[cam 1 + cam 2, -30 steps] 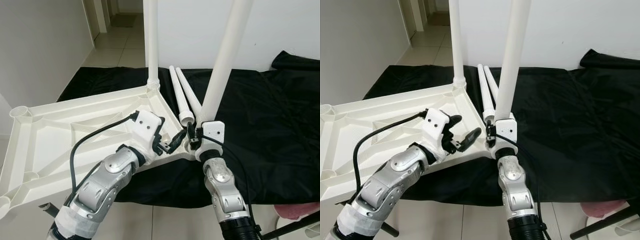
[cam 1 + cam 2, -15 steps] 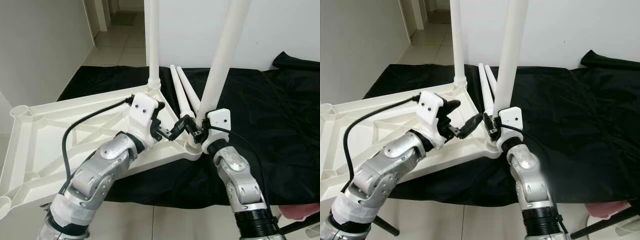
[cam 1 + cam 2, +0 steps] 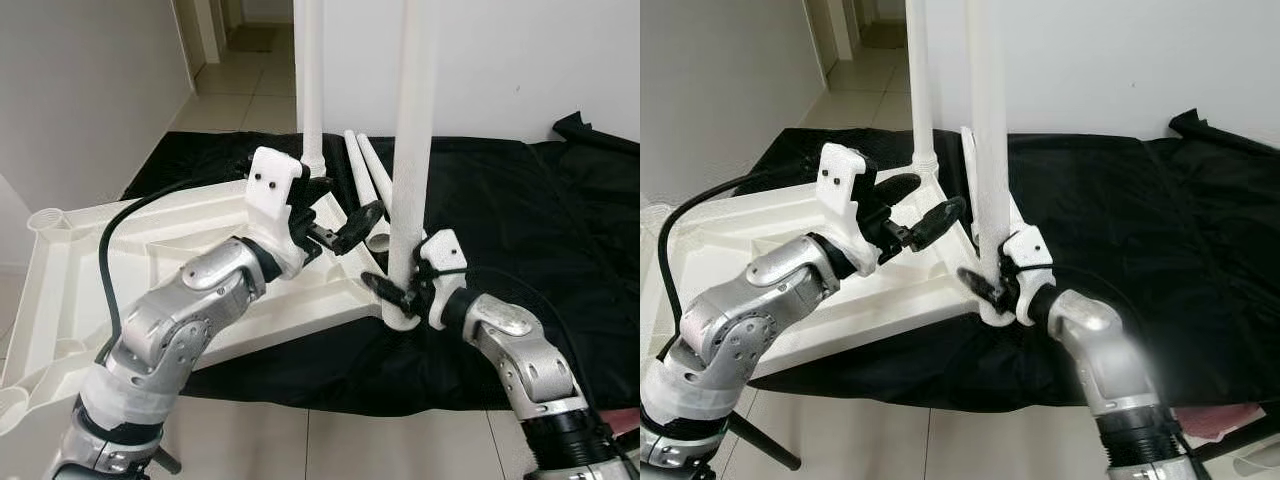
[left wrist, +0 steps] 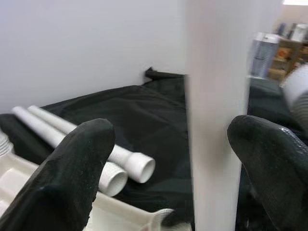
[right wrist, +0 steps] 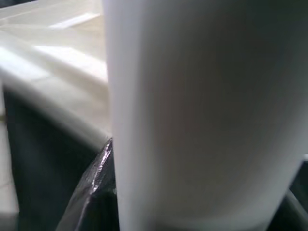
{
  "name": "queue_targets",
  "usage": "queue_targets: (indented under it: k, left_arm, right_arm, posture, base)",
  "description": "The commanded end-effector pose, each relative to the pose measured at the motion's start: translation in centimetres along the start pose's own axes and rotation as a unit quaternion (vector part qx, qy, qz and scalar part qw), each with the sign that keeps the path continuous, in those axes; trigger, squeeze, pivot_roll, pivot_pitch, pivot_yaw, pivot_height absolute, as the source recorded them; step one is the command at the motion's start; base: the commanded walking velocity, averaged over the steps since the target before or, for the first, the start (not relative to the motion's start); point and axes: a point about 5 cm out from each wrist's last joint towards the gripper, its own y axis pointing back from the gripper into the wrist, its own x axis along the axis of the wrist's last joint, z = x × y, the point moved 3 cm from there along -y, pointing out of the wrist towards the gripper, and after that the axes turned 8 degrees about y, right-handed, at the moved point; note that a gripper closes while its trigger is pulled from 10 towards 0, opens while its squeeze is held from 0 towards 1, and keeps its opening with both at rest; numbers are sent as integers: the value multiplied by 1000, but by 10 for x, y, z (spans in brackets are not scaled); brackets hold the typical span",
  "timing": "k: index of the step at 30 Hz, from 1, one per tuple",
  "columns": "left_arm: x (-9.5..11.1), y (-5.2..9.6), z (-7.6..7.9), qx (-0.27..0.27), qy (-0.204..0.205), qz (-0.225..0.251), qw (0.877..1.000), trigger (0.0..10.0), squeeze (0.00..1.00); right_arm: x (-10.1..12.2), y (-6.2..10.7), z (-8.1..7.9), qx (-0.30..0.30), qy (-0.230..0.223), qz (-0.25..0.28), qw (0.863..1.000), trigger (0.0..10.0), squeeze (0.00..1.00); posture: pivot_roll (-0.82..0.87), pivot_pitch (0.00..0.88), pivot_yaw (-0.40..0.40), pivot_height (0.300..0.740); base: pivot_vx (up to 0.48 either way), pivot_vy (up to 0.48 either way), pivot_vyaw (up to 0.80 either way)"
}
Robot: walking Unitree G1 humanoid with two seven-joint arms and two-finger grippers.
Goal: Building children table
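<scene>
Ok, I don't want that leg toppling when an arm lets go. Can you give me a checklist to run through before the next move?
1. Right end effector clamped on the near leg at its base: ok.
2. Near leg standing upright in the corner socket of the tabletop: not ok.
3. Leg fully threaded into the socket: cannot tell.
4. Left end effector open beside the leg, not gripping it: ok.
5. Far leg standing in its corner: ok.
6. Two spare legs lying within reach on the black cloth: ok.
</scene>
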Motion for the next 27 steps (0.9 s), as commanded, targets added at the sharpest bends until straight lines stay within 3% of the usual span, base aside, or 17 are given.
queue_targets:
  k: [1,2,6,9,19,21,22,23,24,27]
  left_arm:
    - [-3,5,36,-202,-5,-35,979,10000,0]
    - [-5,6,39,-215,-3,-45,976,10000,0]
    - [-7,7,44,-236,10,-59,970,10000,0]
    - [-7,8,48,-249,16,-63,966,10000,0]
    - [11,11,57,-305,99,-44,946,10000,0]
    - [15,12,57,-310,113,-37,943,9529,0]
    - [18,12,57,-313,121,-34,941,4824,0]
    - [18,12,57,-313,121,-34,941,4824,0]
    - [20,12,55,-312,128,-28,941,0,0]
    - [21,12,54,-311,131,-27,941,0,0]
  right_arm:
    - [3,-2,-8,34,2,4,999,10000,0]
    - [2,-1,-14,66,7,-2,998,10000,0]
    - [3,-1,-20,105,6,-4,994,10000,0]
    - [4,-2,-22,118,3,-3,993,10000,0]
    - [11,-7,-31,160,9,5,987,10000,0]
    - [11,-7,-31,162,10,4,987,10000,0]
    - [11,-7,-31,165,10,4,986,10000,0]
    - [11,-7,-31,165,10,4,986,10000,0]
    - [11,-7,-31,168,10,3,986,10000,0]
    - [10,-6,-32,172,9,1,985,10000,0]
  posture:
    - [-2,0,43,740]
    - [0,0,43,740]
    - [0,0,44,740]
    - [0,0,45,740]
    - [-7,0,52,740]
    - [-7,0,52,740]
    - [-7,0,52,740]
    - [-7,0,52,740]
    - [-10,0,50,740]
    - [-10,0,50,740]
  base:
    - [0,0,0]
    - [0,0,0]
    - [0,0,0]
    - [0,0,0]
    - [0,0,0]
    - [0,0,0]
    - [0,0,0]
    - [0,0,0]
    - [0,0,0]
    - [0,0,0]
